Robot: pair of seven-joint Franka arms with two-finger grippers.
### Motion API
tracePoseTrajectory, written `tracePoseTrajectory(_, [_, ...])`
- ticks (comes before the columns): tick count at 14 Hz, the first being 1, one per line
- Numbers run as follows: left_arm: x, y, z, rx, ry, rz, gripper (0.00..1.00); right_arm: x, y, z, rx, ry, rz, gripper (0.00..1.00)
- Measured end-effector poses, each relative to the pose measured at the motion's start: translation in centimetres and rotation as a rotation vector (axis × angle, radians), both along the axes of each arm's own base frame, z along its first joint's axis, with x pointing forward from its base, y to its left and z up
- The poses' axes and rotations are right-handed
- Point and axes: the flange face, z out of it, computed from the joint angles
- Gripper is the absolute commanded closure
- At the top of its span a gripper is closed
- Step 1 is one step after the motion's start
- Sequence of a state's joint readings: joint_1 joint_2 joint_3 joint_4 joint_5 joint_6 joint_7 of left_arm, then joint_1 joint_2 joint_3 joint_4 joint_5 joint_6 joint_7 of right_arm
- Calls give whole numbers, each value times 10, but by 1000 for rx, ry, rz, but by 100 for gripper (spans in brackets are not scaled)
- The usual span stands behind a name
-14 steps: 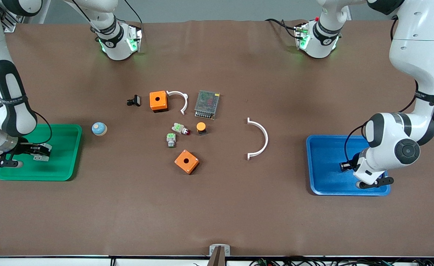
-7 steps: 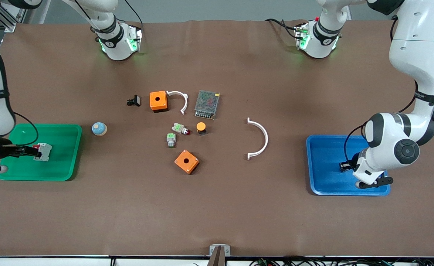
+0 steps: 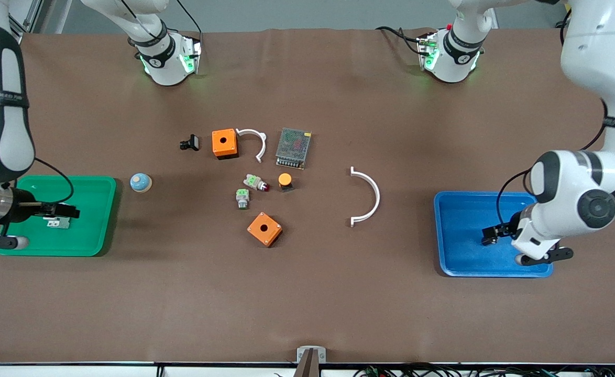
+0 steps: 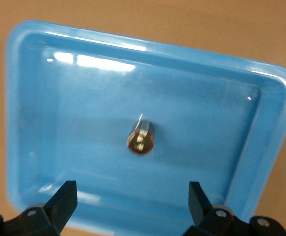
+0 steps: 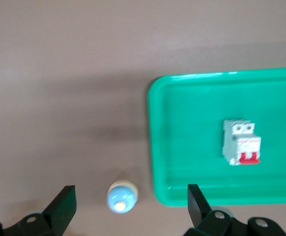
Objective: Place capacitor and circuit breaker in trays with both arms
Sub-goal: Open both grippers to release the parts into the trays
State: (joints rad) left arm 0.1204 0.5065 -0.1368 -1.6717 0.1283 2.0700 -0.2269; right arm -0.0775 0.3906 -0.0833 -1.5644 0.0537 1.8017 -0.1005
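The circuit breaker [image 5: 241,142], white-grey with red levers, lies flat in the green tray [image 5: 192,147]. In the front view the breaker [image 3: 58,224] shows partly under my right gripper [image 3: 70,212], over the green tray [image 3: 90,225]. In the right wrist view my right gripper [image 5: 130,189] is open, empty and well above the table. The capacitor [image 4: 141,137], a small dark cylinder with a silvery end, lies in the middle of the blue tray [image 4: 74,113]. My left gripper [image 4: 132,186] is open and empty above it, over the blue tray [image 3: 459,230]. The left gripper [image 3: 489,236] hides the capacitor in the front view.
A blue-white dome [image 3: 141,183] stands beside the green tray. Mid-table lie two orange boxes [image 3: 224,143] [image 3: 264,229], a black clip [image 3: 189,142], a mesh-topped power supply [image 3: 293,147], two button switches [image 3: 242,198], an orange-capped button [image 3: 285,180] and two white arcs [image 3: 368,196].
The right arm has swung and risen over the green tray, with the breaker left lying in it. The left arm has lifted a little.
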Motion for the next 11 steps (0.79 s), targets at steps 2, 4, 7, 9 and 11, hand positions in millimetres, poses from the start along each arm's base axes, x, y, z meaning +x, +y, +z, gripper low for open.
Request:
tracePoseTrajectory(2, [-13, 1, 54, -3, 22, -28, 0, -8, 13, 23, 5, 16, 11, 0])
tracePoseTrajectory(4, [-31, 7, 107, -41, 33, -53, 0, -20, 21, 54, 10, 15, 24, 0])
tracePoseTrajectory(7, [-64, 19, 182, -62, 20, -63, 0, -36, 41, 99, 9, -8, 57, 0])
tracePoseTrajectory(9, [-84, 14, 225, -69, -8, -62, 0, -42, 50, 123, -6, -23, 77, 0])
tracePoseTrajectory(11, [-101, 9, 260, -80, -41, -61, 0, -44, 51, 145, -9, -28, 79, 0])
